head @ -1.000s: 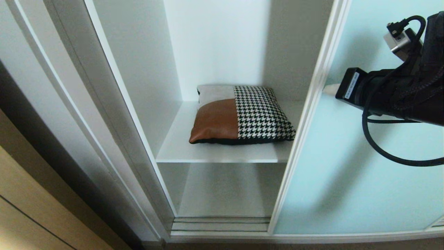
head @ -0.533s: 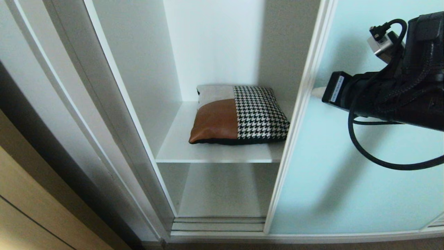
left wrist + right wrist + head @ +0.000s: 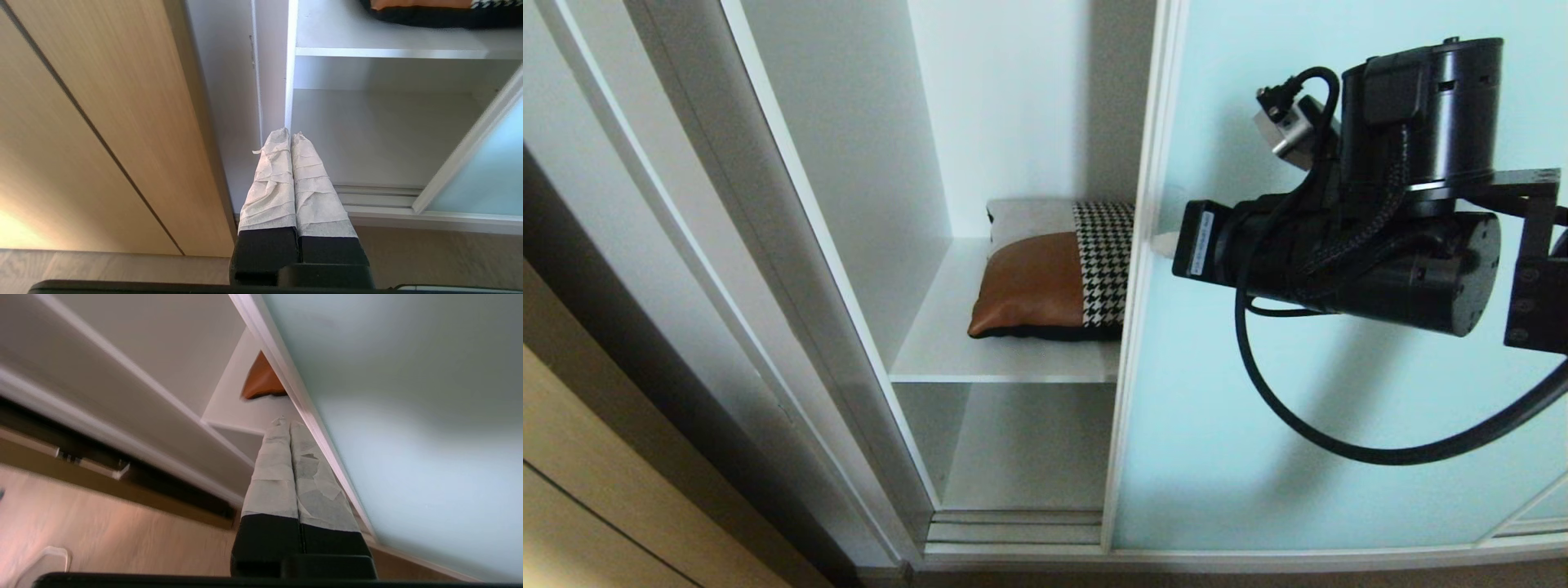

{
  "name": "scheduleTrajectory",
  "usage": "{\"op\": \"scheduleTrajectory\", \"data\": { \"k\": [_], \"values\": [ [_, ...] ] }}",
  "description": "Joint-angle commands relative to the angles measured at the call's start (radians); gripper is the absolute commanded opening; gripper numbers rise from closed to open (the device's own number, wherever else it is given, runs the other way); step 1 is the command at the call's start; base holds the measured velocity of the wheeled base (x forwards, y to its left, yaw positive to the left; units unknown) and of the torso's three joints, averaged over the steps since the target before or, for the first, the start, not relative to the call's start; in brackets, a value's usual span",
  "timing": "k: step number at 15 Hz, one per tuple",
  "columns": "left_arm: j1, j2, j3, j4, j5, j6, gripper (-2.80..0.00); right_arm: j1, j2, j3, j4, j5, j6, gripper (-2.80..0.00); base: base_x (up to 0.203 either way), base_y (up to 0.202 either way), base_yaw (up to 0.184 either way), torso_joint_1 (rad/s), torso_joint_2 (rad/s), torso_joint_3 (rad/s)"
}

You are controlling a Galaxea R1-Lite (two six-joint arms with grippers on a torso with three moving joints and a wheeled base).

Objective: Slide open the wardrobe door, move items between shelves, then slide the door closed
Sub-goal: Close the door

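Pressing its closed, empty right gripper [image 3: 289,424] against the frame of the sliding wardrobe door [image 3: 1307,425], the robot has the frosted aqua panel drawn partway across the opening, hiding part of the cushion [image 3: 1054,278] that lies on the upper shelf [image 3: 1005,359]. The left gripper [image 3: 291,134], fingers together and holding nothing, hangs low near the wardrobe's bottom corner.

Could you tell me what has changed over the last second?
The right gripper, fingers shut, has pushed the sliding wardrobe door leftward, so it now hides much of the cushion. The cushion stays on its shelf; the left gripper remains shut, holding nothing.
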Motion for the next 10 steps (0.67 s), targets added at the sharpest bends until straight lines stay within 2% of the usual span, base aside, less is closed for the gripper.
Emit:
{"op": "scheduleTrajectory", "data": {
  "k": [1,4,10],
  "values": [
    [0.0,0.002,0.002,0.0,0.0,0.0,-2.8,0.063,0.062,-0.02,-0.002,-0.003,-0.011,-2.8,0.0,0.0,0.0,0.0,0.0,0.0],
    [0.0,0.002,0.002,0.0,0.0,0.0,-2.8,0.097,0.019,0.0,-0.003,-0.005,-0.014,-2.8,0.0,0.0,0.0,0.0,0.0,0.0],
    [0.0,0.002,0.002,0.0,0.0,0.0,-2.8,0.124,-0.27,0.09,0.042,-0.02,-0.015,-2.8,0.0,0.0,0.0,0.0,0.0,0.0]
  ]
}}
